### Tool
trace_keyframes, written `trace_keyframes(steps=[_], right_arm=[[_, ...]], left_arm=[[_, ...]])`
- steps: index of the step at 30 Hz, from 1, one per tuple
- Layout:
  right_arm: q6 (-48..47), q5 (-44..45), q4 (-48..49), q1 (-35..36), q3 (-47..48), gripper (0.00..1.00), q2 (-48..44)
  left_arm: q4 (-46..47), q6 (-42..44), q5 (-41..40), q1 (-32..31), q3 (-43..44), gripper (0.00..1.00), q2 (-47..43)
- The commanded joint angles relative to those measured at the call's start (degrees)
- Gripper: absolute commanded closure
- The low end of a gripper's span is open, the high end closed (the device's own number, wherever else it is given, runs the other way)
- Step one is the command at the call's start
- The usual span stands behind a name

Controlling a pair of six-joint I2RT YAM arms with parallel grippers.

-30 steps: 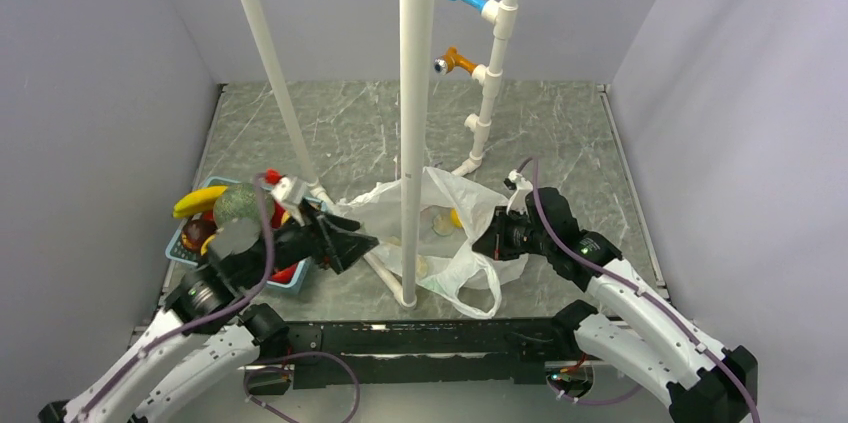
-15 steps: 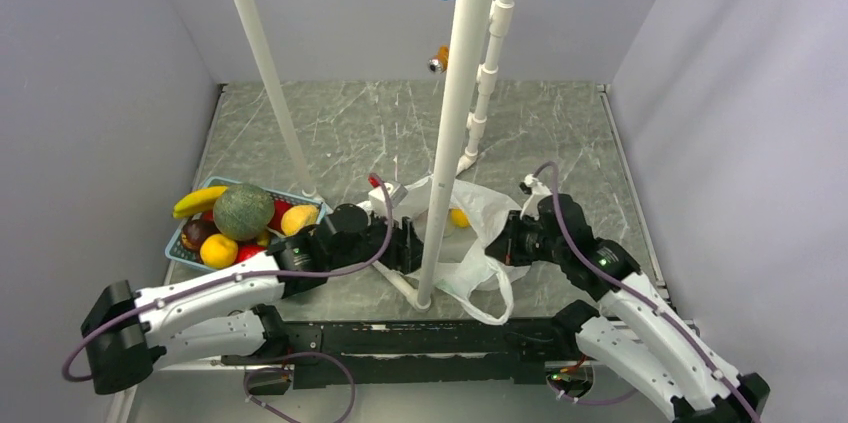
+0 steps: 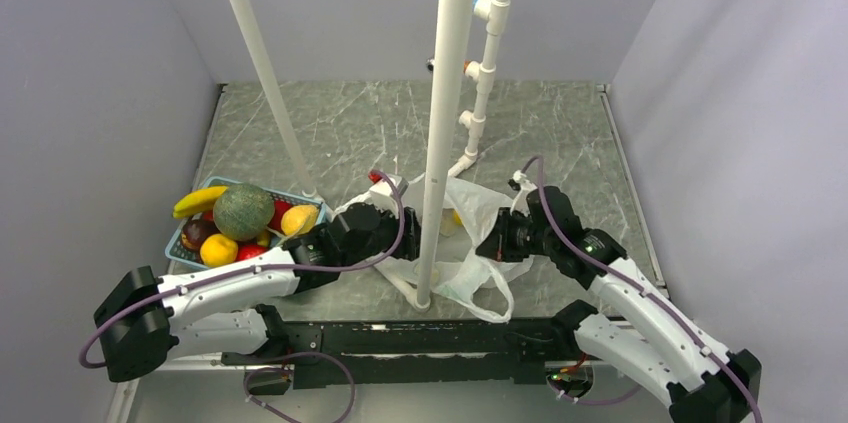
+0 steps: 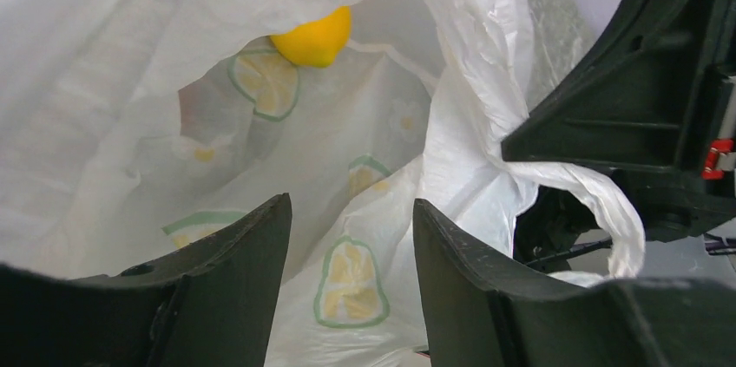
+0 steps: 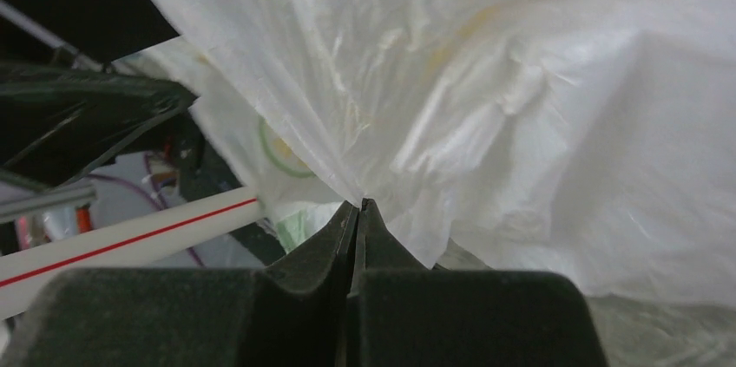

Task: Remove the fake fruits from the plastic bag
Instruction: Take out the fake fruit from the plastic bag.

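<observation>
The left gripper (image 4: 349,211) has left the blue basket (image 3: 178,248) at nine o'clock. It now reaches toward three o'clock into the mouth of the plastic bag (image 3: 480,208), its jaws narrower than a second ago. The fake fruits (image 3: 243,211) in the basket now lie uncovered. The bag's three-o'clock edge sits pulled up. The central white pole (image 3: 445,93) now tilts, its top shifted toward three o'clock.

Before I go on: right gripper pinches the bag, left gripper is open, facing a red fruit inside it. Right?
No: the fruit in the bag is yellow, not red; the left wrist view shows it. The rest holds.
</observation>
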Motion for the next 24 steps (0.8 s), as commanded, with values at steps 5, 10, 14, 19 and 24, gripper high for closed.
trace_keyframes(steps=[5, 10, 14, 19, 24], right_arm=[[2.0, -17.0, 18.7, 0.1, 1.2, 1.00, 5.4], [5.4, -25.4, 26.7, 0.1, 0.3, 1.00, 6.8], [2.0, -24.1, 21.6, 0.1, 0.8, 1.00, 2.9], [-4.2, -13.7, 8.3, 0.1, 2.6, 1.00, -3.6], [0.0, -17.5, 17.1, 0.2, 2.0, 1.00, -3.8]], left_arm=[[4.7, 0.7, 0.9, 4.4, -0.6, 0.40, 2.0], [7.1, 1.5, 2.8, 4.4, 2.1, 0.39, 6.2], [8.8, 1.2, 2.5, 3.7, 3.4, 0.39, 8.2], [8.8, 2.0, 2.2, 3.4, 4.5, 0.31, 9.2], [7.2, 1.8, 0.9, 3.3, 5.2, 0.27, 9.0]])
